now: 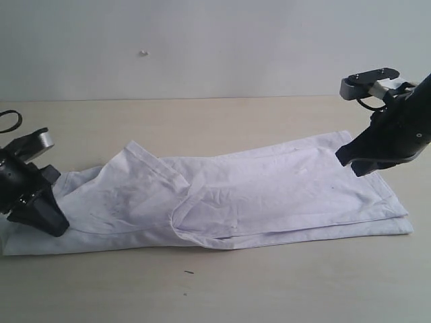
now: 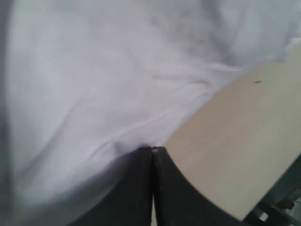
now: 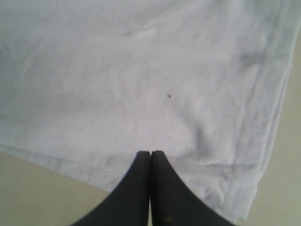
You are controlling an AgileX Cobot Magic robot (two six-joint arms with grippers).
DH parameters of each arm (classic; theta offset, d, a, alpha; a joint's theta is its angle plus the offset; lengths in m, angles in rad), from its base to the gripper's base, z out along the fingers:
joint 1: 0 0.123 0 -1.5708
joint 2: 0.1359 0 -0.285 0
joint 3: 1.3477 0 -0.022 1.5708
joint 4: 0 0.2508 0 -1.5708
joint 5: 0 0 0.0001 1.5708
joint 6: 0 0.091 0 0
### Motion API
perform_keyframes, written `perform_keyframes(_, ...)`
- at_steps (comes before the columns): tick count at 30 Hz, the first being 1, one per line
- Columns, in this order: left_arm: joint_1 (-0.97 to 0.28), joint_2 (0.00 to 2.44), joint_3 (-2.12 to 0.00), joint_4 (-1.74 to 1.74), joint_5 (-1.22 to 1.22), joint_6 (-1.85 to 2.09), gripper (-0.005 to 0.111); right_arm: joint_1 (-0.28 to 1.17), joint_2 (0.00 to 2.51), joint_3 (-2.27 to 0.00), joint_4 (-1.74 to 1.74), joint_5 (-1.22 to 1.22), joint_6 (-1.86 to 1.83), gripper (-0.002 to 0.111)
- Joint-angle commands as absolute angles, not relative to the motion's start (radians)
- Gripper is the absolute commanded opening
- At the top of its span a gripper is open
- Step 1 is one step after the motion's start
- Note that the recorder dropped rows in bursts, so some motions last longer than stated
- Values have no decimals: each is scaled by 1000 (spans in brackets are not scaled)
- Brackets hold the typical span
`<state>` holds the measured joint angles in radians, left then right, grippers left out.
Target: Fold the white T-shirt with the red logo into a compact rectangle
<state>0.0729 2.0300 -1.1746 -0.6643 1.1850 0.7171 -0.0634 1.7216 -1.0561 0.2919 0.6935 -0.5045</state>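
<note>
- The white T-shirt [image 1: 269,195] is seen laid on a tan table [image 1: 269,289]. It is folded lengthwise into a long band that is stretched across the middle of the tabletop from one arm to the other.
- A sleeve [image 1: 145,168] is shown turned in over the body of the garment toward the left end, where the cloth lies rumpled. The right end is laid flatter, with layered edges stepped along the near side.
- The left gripper [image 1: 50,222] is pictured at the shirt's left end. Its black fingers [image 2: 134,193] are pressed together, tip against tip, exactly where the cloth's edge meets bare tabletop. A crease is drawn toward the tips, but whether cloth is caught between them cannot be told.
- The right gripper [image 1: 345,156] is pictured at the far corner of the right end, its tips well above the fabric. Its jaws are likewise closed flush, near a stitched hem [image 3: 244,150], and no cloth is held between them.
- A plain pale wall [image 1: 202,47] is seen behind the table.
</note>
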Motion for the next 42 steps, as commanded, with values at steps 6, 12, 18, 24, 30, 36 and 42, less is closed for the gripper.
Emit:
perform_keyframes(6,99,2055,-1168,-503,992,537,2,-69,1711,-1053,299,683,-514,0)
perform_keyframes(12,98,2099,-1143,-519,923,537,2,-69,1711,-1053,304,683,-514,0)
perform_keyframes(18,150,2063,-1143,-612,920,553,2,-69,1711,-1053,304,683,-514,0)
perform_keyframes(24,281,1946,-1143,-849,995,731,13,-69,1711,-1053,303,685,-514,0)
perform_keyframes(30,391,1890,-1143,-946,1068,785,51,-69,1711,-1053,306,685,-514,0)
perform_keyframes(36,400,1890,-1110,-914,1011,721,80,-69,1711,-1053,311,687,-511,0)
perform_keyframes(42,400,1904,-1090,-849,937,735,84,-69,1711,-1053,319,687,-511,0)
